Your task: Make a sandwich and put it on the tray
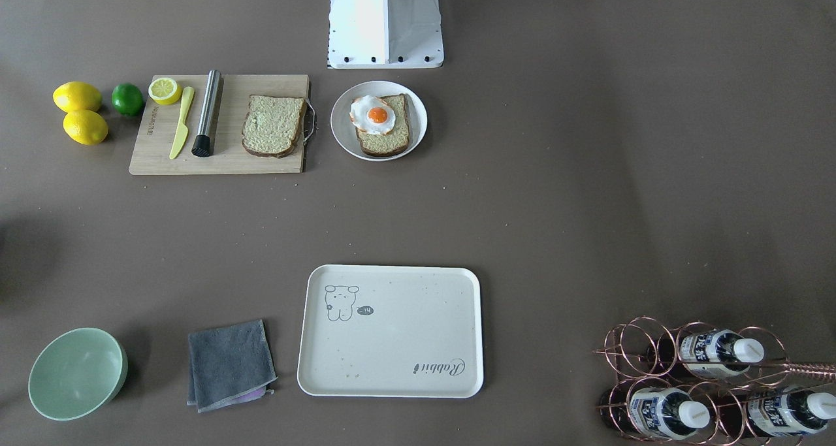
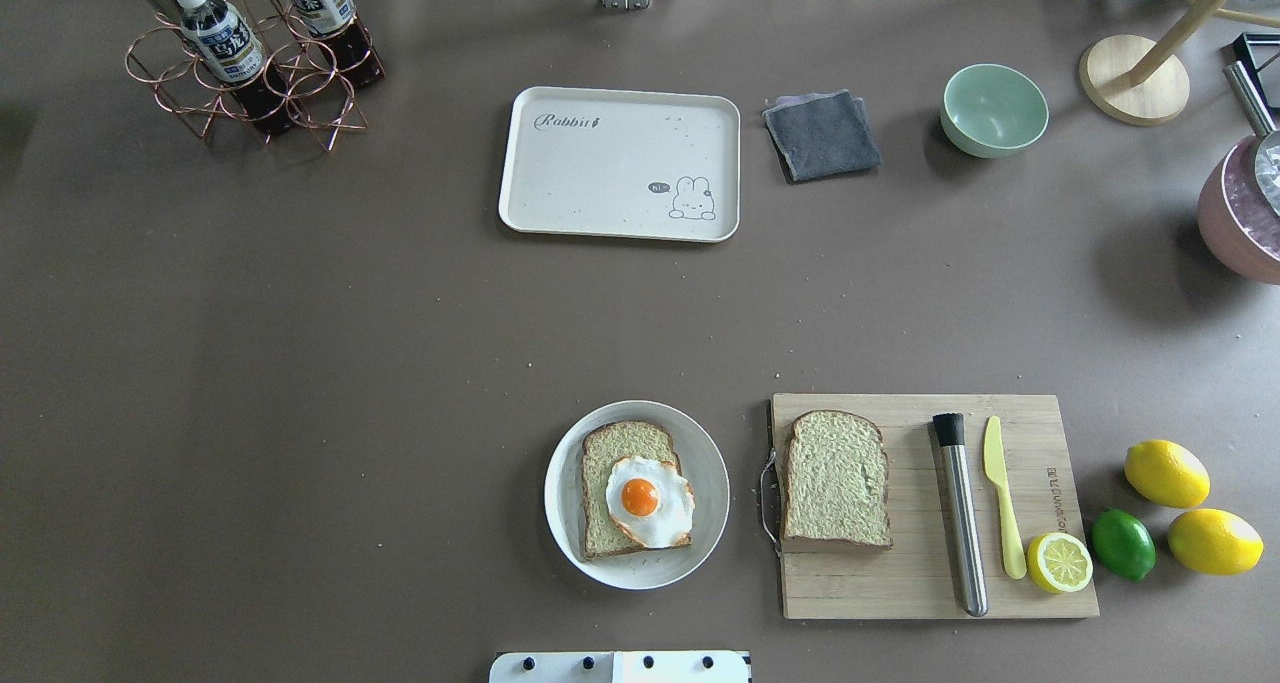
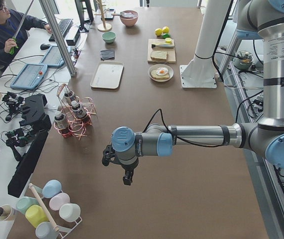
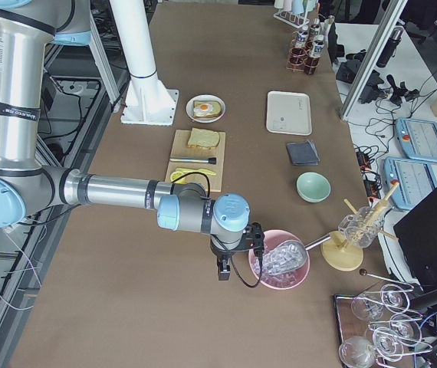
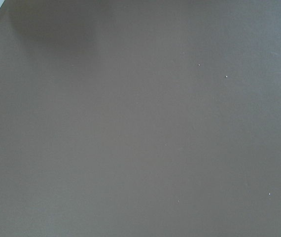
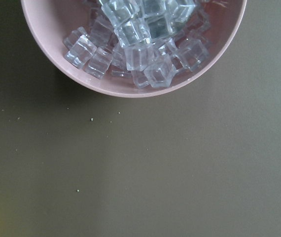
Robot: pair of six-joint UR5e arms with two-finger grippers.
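Nearest the robot's base stands the round plate (image 2: 712,463), holding one bread slice (image 2: 625,448). The fried egg (image 2: 648,501) rests on the slice, pushed toward its corner on the base side. Just beside the plate, on the robot's right, lies the cutting board (image 2: 920,588), with only a narrow gap between its metal handle and the plate's rim. The second slice (image 2: 836,478) lies bare at that end of the board, so the sandwich is not yet stacked.

Further along the board are a steel muddler (image 2: 962,523), a yellow knife (image 2: 1003,503) and a lemon half (image 2: 1060,562) at the corner. Off its edge sit a lime (image 2: 1122,543) and two lemons (image 2: 1166,473).

Beyond all this a broad bare band of brown counter (image 2: 400,343) runs the full width. Across it lies the tray (image 2: 600,178), well apart from both slices, with a grey cloth (image 2: 822,134) close to one short edge, then a green bowl (image 2: 994,109). A bottle rack (image 2: 250,63) stands well off the tray's other side.

The left arm's fingers (image 3: 127,178) hang over open counter at the left end. The right arm's fingers (image 4: 222,270) hang just beside a pink ice bowl (image 6: 49,42). I cannot tell how wide either pair is set.
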